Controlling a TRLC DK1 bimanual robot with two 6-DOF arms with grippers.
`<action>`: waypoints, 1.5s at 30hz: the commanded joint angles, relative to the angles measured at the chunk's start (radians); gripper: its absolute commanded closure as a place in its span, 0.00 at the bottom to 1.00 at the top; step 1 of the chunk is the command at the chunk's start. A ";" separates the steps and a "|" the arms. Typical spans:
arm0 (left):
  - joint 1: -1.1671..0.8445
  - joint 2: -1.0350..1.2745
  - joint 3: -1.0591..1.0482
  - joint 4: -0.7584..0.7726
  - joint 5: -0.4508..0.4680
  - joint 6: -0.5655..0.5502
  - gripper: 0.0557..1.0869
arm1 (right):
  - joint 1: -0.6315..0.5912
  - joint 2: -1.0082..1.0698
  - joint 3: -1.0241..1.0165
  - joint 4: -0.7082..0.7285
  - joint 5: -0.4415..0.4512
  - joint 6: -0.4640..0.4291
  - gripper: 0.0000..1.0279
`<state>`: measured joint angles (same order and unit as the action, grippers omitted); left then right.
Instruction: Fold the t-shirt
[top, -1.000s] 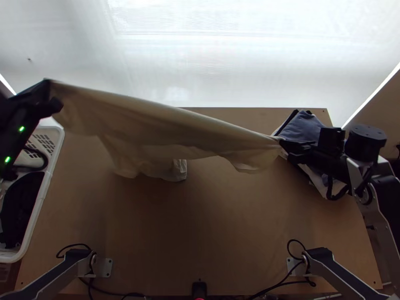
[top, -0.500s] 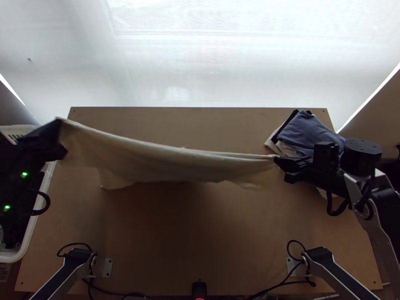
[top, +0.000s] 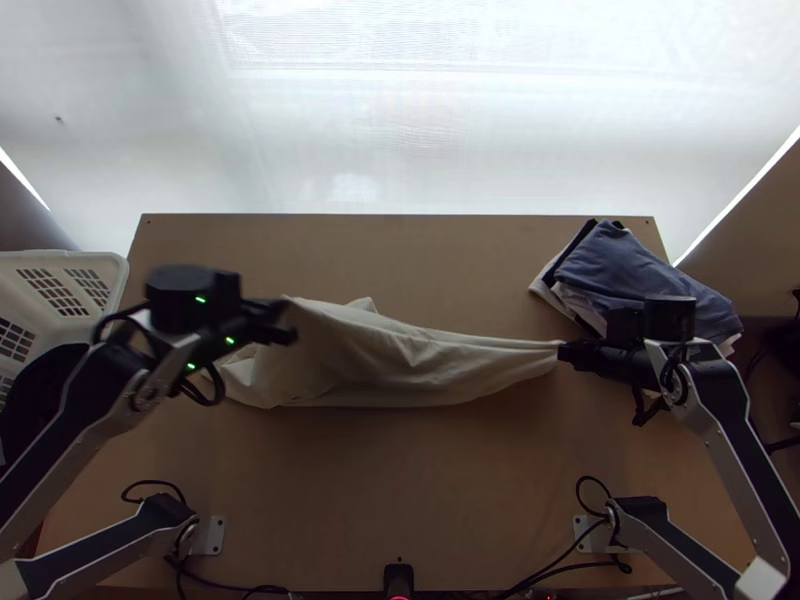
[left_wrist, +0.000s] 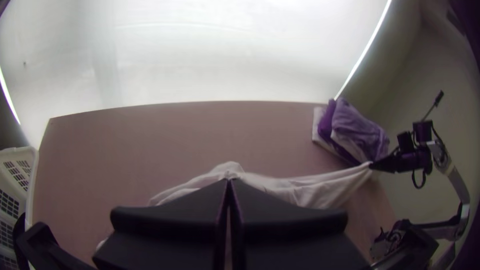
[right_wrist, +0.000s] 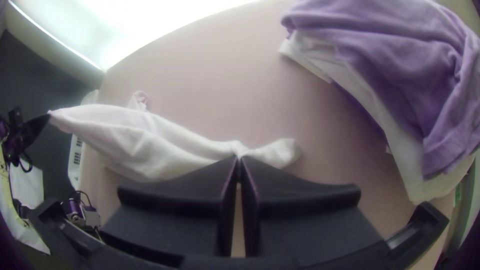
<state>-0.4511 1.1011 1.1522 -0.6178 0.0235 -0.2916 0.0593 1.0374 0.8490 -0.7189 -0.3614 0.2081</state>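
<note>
One t-shirt in both pairs of fingers

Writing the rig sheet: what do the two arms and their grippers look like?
Both arms, left and right, have silver-grey links with dark panels, black joints and looping black cables. The fingers are wide, flat and black. Small green lights mark the left wrist.

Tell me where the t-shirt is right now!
In the top view, the cream t-shirt is across the middle of the table, pinched by the left pincer and the right pincer, left of the clothes pile.
</note>
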 joint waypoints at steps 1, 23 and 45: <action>-0.213 0.055 -0.101 -0.048 0.003 0.108 0.97 | -0.064 0.067 -0.080 -0.019 0.019 -0.076 0.97; -0.362 -0.106 -0.312 -0.287 0.194 0.241 0.97 | 0.257 0.130 0.239 0.016 0.016 -0.095 0.10; -0.409 -0.098 -0.352 -0.398 0.293 0.284 0.97 | 0.514 0.668 0.799 -0.142 -0.105 -0.088 0.10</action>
<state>-0.8539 1.0122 0.8070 -0.9794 0.2855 -0.0170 0.5598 1.6592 1.6115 -0.8490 -0.4480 0.1226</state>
